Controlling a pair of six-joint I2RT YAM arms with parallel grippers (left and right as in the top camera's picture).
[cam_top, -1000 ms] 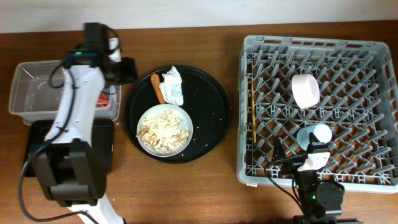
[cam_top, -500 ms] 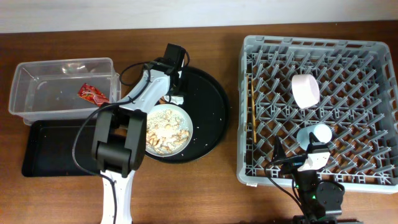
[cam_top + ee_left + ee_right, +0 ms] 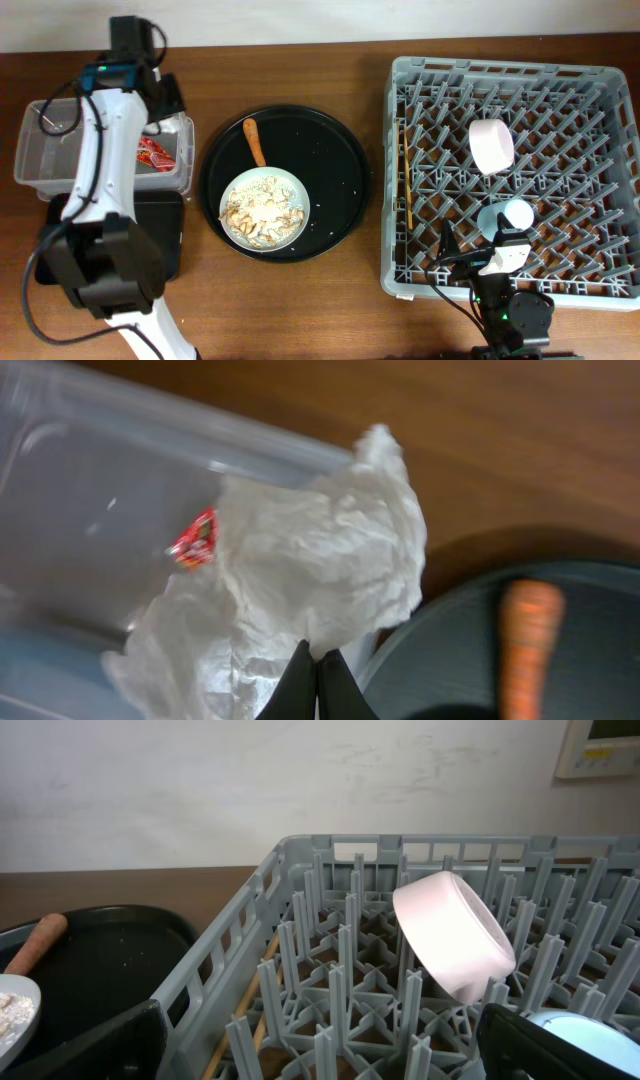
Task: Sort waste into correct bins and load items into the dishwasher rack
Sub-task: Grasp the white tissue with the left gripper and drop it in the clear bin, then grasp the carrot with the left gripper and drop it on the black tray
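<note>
My left gripper (image 3: 318, 662) is shut on the crumpled white napkin (image 3: 320, 550), which hangs over the right end of the clear tub (image 3: 90, 470). A red snack wrapper (image 3: 195, 540) lies in that tub (image 3: 40, 150). From overhead the left gripper (image 3: 160, 100) hides part of the napkin. The orange sausage piece (image 3: 254, 142) and the white plate (image 3: 263, 208) of rice scraps sit on the round black tray (image 3: 335, 170). The grey rack (image 3: 510, 80) holds the white bowl (image 3: 491, 145), the light-blue cup (image 3: 505, 217) and the chopsticks (image 3: 404, 175). My right gripper (image 3: 320, 1060) stands open at the rack's near edge, holding nothing.
The shallow black tray (image 3: 170, 235) lies in front of the clear tub, partly under my left arm. The round black tray fills the space between the bins and the rack. Upright pegs (image 3: 345, 980) of the rack stand between my right fingers.
My left gripper swung to the round tray, shut on the napkin and carried it back over the clear tub. The napkin is gone from the round tray. The right arm has not moved.
</note>
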